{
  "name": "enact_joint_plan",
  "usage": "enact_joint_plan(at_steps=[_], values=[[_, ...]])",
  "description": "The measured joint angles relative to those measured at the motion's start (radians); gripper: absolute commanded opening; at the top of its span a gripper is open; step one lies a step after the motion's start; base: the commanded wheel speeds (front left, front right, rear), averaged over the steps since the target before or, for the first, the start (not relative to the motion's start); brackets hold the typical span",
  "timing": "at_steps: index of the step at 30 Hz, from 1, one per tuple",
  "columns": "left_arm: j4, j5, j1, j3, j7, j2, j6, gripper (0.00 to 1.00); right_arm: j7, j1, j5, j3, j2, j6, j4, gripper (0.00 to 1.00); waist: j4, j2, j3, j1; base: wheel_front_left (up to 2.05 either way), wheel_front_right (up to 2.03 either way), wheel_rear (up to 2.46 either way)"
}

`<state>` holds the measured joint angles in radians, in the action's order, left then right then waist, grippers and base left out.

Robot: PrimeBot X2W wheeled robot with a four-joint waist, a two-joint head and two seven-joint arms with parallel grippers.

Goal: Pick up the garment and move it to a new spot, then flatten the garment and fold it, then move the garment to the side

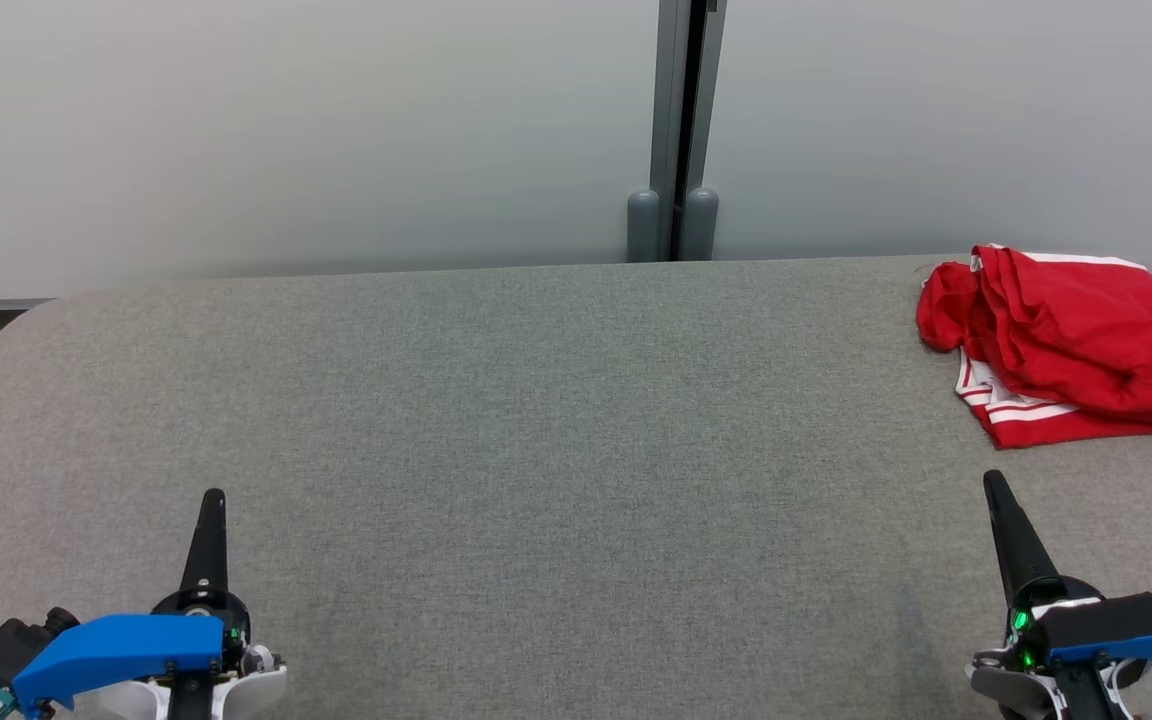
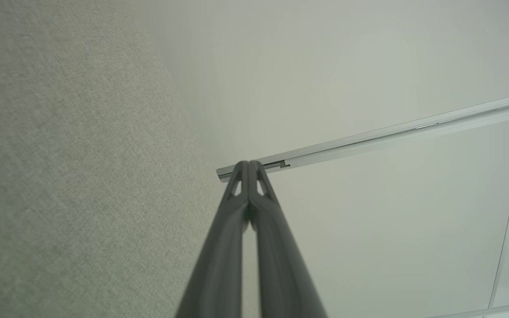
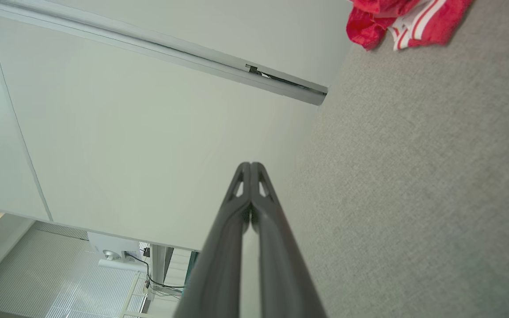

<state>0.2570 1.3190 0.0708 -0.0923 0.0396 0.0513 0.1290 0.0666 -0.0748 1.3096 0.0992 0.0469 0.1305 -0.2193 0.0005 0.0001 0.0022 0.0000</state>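
Observation:
The garment (image 1: 1071, 345) is red with white stripes and lies crumpled at the far right of the grey table (image 1: 536, 420), close to its back edge. The right wrist view catches a piece of the garment (image 3: 404, 20) at its top edge. My right gripper (image 1: 994, 485) is shut and empty at the lower right, a little nearer than the garment and apart from it. My left gripper (image 1: 213, 497) is shut and empty at the lower left, far from the garment. The left gripper (image 2: 249, 163) and the right gripper (image 3: 251, 164) each show their two fingers pressed together.
A pale partition wall (image 1: 286, 130) with a grey post (image 1: 681, 130) rises right behind the table. The table's left corner is rounded (image 1: 6, 320). Wide bare cloth surface lies between the two grippers.

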Motion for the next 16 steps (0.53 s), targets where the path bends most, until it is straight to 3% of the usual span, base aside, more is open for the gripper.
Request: enact_joint_plan(at_steps=[16], values=[[-0.004, 0.129, 0.015, -0.011, 0.031, 0.000, 0.000, 0.00, 0.021, -0.014, 0.132, 0.006, 0.000, 0.000, -0.012, 0.00, 0.000, 0.0000, 0.000, 0.0000, 0.00, 0.00, 0.00]])
